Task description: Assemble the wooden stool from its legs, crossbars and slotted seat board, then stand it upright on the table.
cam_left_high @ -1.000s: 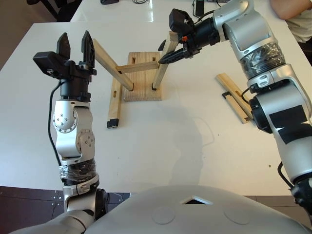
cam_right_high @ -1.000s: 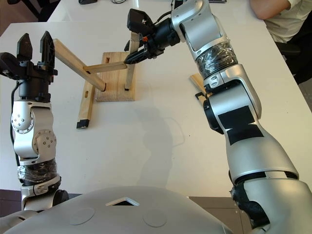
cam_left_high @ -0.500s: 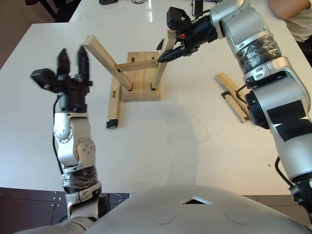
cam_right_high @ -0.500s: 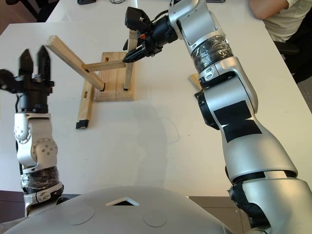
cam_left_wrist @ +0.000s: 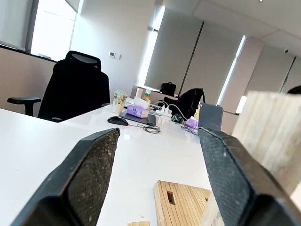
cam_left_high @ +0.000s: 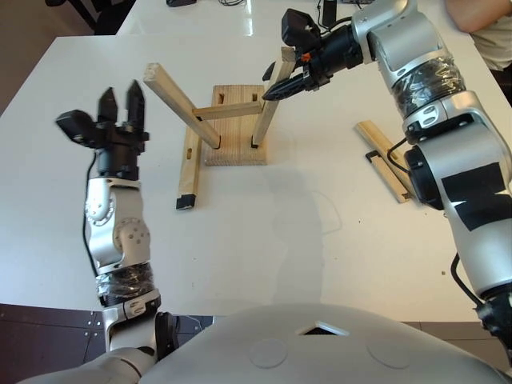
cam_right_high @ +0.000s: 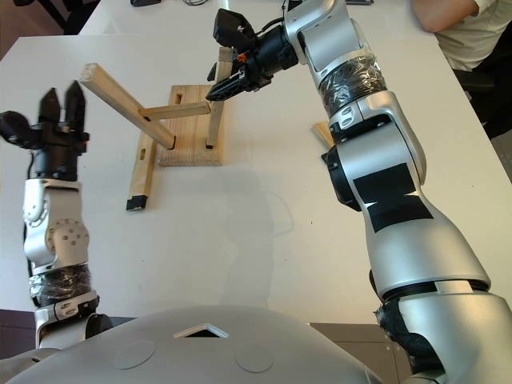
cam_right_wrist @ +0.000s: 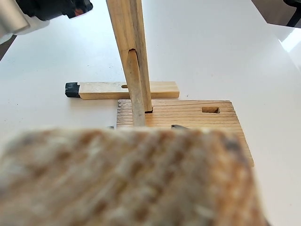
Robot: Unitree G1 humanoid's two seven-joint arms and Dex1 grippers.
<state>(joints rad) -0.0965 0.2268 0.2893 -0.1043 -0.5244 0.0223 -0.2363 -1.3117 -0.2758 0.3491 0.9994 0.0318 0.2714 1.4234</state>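
Tilted leg [cam_left_high: 182, 106] and crossbar [cam_left_high: 226, 110] sat in my seat board [cam_left_high: 240, 154], loose pieces [cam_left_high: 188, 168] waiting; left gripper [cam_left_high: 122, 106] gaped, right gripper [cam_left_high: 276, 90] probably clamped the upright leg [cam_left_high: 264, 120].

The seat board [cam_left_high: 234, 136] lay on the table [cam_left_high: 264, 232], toward its far side. Two legs stood in it — a leaning leg [cam_left_high: 181, 104] on the left, an upright leg [cam_left_high: 266, 112] on the right — with a crossbar [cam_left_high: 226, 110] between them. A loose leg [cam_left_high: 189, 166] lay just left of the board; more loose pieces [cam_left_high: 386, 160] lay well apart on the right.
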